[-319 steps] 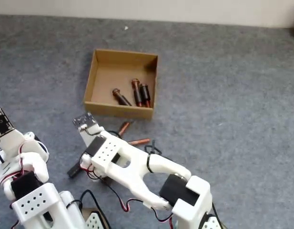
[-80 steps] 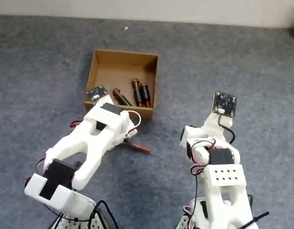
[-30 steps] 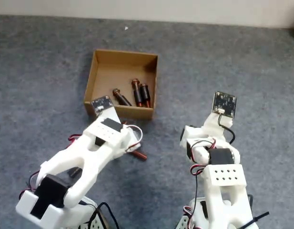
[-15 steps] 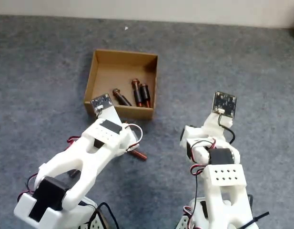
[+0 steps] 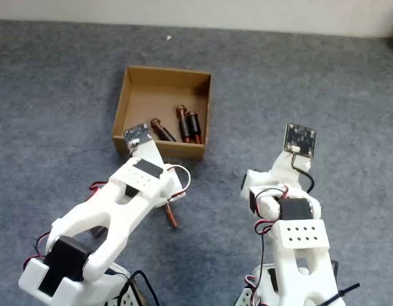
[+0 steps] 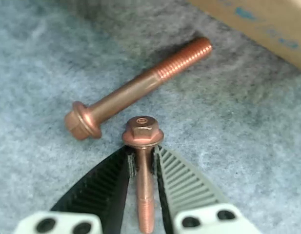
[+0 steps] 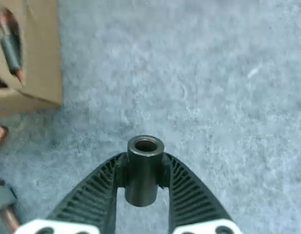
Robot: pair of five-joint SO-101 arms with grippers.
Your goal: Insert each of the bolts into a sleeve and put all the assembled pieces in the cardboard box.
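at six o'clock from the cardboard box, left gripper: pinching a bolt by its shank, head poking out past the fingertips.
loose bolt: flat on the carpet just beyond the held bolt's head, threads toward the box wall.
box contents: three assembled pieces at its five o'clock side.
right gripper: at four o'clock from the box, clamped on a black sleeve between the fingertips, bore facing outward.
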